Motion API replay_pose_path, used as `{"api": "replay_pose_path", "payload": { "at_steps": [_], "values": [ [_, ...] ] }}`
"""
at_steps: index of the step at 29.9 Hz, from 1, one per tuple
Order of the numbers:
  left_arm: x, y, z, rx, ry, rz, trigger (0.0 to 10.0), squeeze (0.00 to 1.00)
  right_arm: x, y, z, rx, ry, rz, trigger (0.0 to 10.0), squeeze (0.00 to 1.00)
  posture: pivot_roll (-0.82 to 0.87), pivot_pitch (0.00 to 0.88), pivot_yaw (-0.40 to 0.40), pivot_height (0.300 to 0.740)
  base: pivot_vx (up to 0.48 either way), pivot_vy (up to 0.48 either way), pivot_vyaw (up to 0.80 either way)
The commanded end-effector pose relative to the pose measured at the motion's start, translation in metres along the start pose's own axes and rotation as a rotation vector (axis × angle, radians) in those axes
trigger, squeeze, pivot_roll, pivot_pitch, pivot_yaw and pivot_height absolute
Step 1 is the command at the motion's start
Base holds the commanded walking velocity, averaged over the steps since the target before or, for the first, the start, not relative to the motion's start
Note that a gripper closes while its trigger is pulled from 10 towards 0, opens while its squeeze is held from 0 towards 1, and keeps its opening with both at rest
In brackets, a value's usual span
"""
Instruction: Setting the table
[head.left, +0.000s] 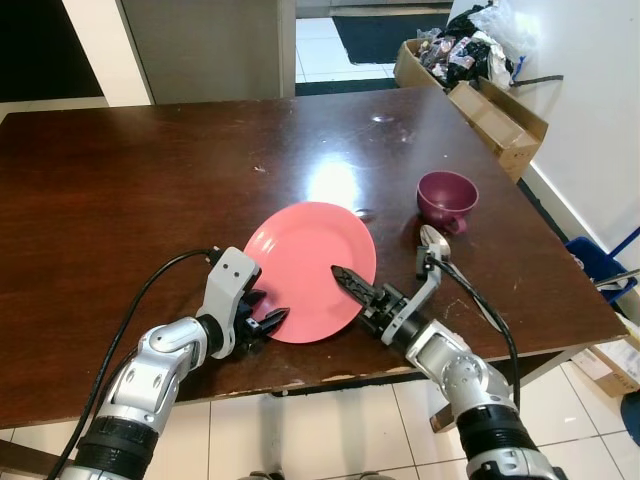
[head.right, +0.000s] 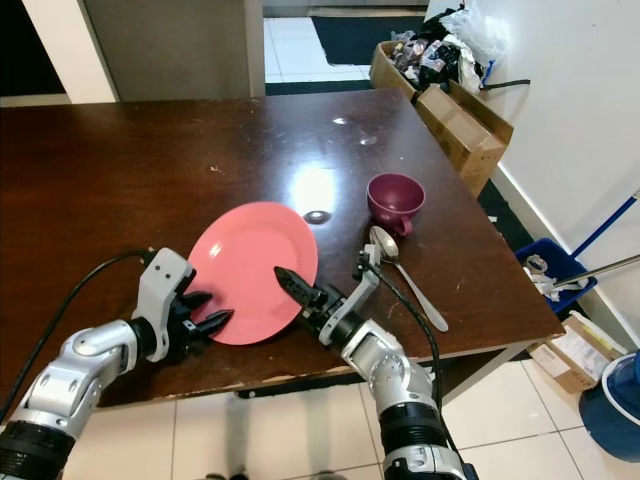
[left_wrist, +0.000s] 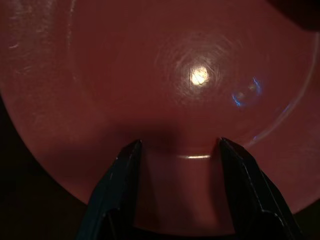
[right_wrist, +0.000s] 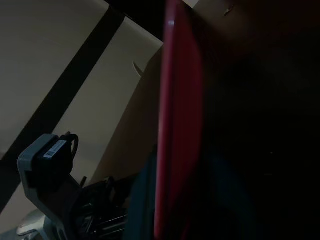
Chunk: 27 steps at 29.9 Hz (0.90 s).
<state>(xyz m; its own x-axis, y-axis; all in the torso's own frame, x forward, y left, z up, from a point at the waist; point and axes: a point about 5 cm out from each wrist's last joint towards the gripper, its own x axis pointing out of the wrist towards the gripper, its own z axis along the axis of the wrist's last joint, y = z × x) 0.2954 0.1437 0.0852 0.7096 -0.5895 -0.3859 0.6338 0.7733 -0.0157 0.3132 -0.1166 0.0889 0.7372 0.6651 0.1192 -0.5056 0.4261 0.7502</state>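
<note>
Pink and glossy, the plate (head.left: 310, 268) sits near the front edge of the dark wooden table (head.left: 150, 190) in the left eye view, with my left gripper (head.left: 268, 322) at its near-left rim and my right gripper (head.left: 352, 284) reaching over its right rim, one black finger lying across the top face. A maroon cup (head.left: 447, 199) stands well apart to the right, and a spoon (head.left: 436, 242) lies between it and my right wrist. The right eye view tells the same story; the spoon's handle (head.right: 420, 295) runs toward the table's front corner. In the left wrist view my two fingers (left_wrist: 120, 175) are spread apart over the rim with the plate face between and beyond them, so that hand is open and holds nothing. The right wrist view is dark, but the rim (right_wrist: 175, 125) shows edge-on running down between the fingers, so I judge that hand is closed on the rim, one finger above and one beneath. I expect the plate to be stiff, fairly light, slick on that sheen, and breakable if dropped. The rim is the only place to take hold, so I would pinch deep and keep it level.
</note>
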Motion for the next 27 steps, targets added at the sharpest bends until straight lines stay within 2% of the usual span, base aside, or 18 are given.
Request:
{"api": "replay_pose_path", "payload": {
  "at_steps": [1, 3, 5, 7, 8, 9, 10, 11, 12, 13, 14, 16, 17, 21, 22, 24, 27],
  "values": [
    [-0.007, -0.004, -0.048, -0.108, 0.212, -0.002, 10.0, 0.00, 0.004, 0.012, 0.011, -0.002, -0.057, 0.094, 0.0, 0.00, -0.05, 0.058, 0.046, 0.740, 0.000, 0.000, 0.00],
    [-0.007, -0.004, -0.046, -0.110, 0.199, -0.005, 10.0, 0.00, 0.005, 0.014, 0.013, -0.003, -0.064, 0.107, 0.0, 0.00, -0.05, 0.058, 0.046, 0.740, 0.000, 0.000, 0.00],
    [-0.006, -0.004, -0.036, -0.109, 0.132, -0.012, 10.0, 0.00, 0.007, 0.019, 0.016, -0.012, -0.075, 0.138, 0.0, 0.00, -0.05, 0.058, 0.046, 0.740, 0.000, 0.000, 0.00],
    [-0.009, -0.005, -0.005, -0.156, -0.051, -0.034, 10.0, 0.00, 0.009, 0.027, 0.021, -0.025, -0.095, 0.168, 0.0, 0.00, -0.05, 0.058, 0.046, 0.740, 0.000, 0.000, 0.00],
    [-0.014, -0.002, 0.017, -0.197, -0.164, -0.039, 10.0, 0.00, 0.009, 0.032, 0.024, -0.036, -0.112, 0.182, 0.0, 0.00, -0.05, 0.058, 0.046, 0.740, 0.000, 0.000, 0.00],
    [-0.018, 0.000, 0.031, -0.222, -0.238, -0.044, 10.0, 0.00, 0.010, 0.036, 0.027, -0.043, -0.123, 0.191, 0.0, 0.00, -0.05, 0.058, 0.046, 0.740, 0.000, 0.000, 0.00],
    [-0.022, 0.002, 0.041, -0.238, -0.288, -0.048, 10.0, 0.00, 0.010, 0.038, 0.028, -0.050, -0.132, 0.196, 0.9, 0.00, -0.05, 0.057, 0.046, 0.740, 0.000, 0.000, 0.00],
    [-0.022, 0.002, 0.041, -0.238, -0.288, -0.048, 10.0, 0.00, 0.010, 0.038, 0.028, -0.050, -0.132, 0.196, 0.9, 0.00, -0.05, 0.057, 0.046, 0.740, 0.000, 0.000, 0.00],
    [-0.026, 0.004, 0.049, -0.252, -0.330, -0.049, 10.0, 0.00, 0.010, 0.040, 0.030, -0.062, -0.140, 0.194, 0.9, 0.00, -0.05, 0.057, 0.046, 0.740, 0.000, 0.000, 0.00],
    [-0.034, 0.010, 0.057, -0.264, -0.367, -0.040, 10.0, 0.00, 0.010, 0.042, 0.033, -0.090, -0.159, 0.182, 10.0, 0.00, -0.05, 0.056, 0.045, 0.740, 0.000, 0.000, 0.00],
    [-0.034, 0.010, 0.057, -0.264, -0.367, -0.040, 10.0, 0.00, 0.010, 0.042, 0.033, -0.090, -0.159, 0.182, 10.0, 0.00, -0.05, 0.056, 0.045, 0.740, 0.000, 0.000, 0.00],
    [-0.048, 0.020, 0.067, -0.277, -0.414, -0.017, 10.0, 0.00, 0.010, 0.046, 0.040, -0.146, -0.191, 0.150, 10.0, 0.00, -0.05, 0.058, 0.047, 0.740, 0.000, 0.000, 0.00],
    [-0.048, 0.020, 0.067, -0.277, -0.414, -0.017, 10.0, 0.00, 0.010, 0.046, 0.040, -0.146, -0.191, 0.150, 10.0, 0.00, -0.05, 0.058, 0.047, 0.740, 0.000, 0.000, 0.00],
    [-0.083, 0.042, 0.080, -0.300, -0.490, 0.084, 10.0, 0.00, 0.006, 0.057, 0.055, -0.270, -0.246, 0.091, 10.0, 0.00, -0.04, 0.060, 0.048, 0.740, 0.000, 0.000, 0.00],
    [-0.083, 0.042, 0.080, -0.300, -0.490, 0.084, 10.0, 0.00, 0.006, 0.057, 0.055, -0.270, -0.246, 0.091, 10.0, 0.00, -0.04, 0.060, 0.048, 0.740, 0.000, 0.000, 0.00],
    [-0.102, 0.049, 0.090, -0.332, -0.560, 0.141, 10.0, 0.00, 0.003, 0.062, 0.064, -0.365, -0.278, 0.037, 10.0, 0.00, -0.03, 0.061, 0.044, 0.740, 0.000, 0.000, 0.00],
    [-0.117, 0.051, 0.099, -0.386, -0.634, 0.200, 10.0, 0.00, 0.002, 0.064, 0.073, -0.488, -0.318, -0.039, 10.0, 0.00, -0.03, 0.060, 0.038, 0.740, 0.000, 0.000, 0.00]
  ]
}}
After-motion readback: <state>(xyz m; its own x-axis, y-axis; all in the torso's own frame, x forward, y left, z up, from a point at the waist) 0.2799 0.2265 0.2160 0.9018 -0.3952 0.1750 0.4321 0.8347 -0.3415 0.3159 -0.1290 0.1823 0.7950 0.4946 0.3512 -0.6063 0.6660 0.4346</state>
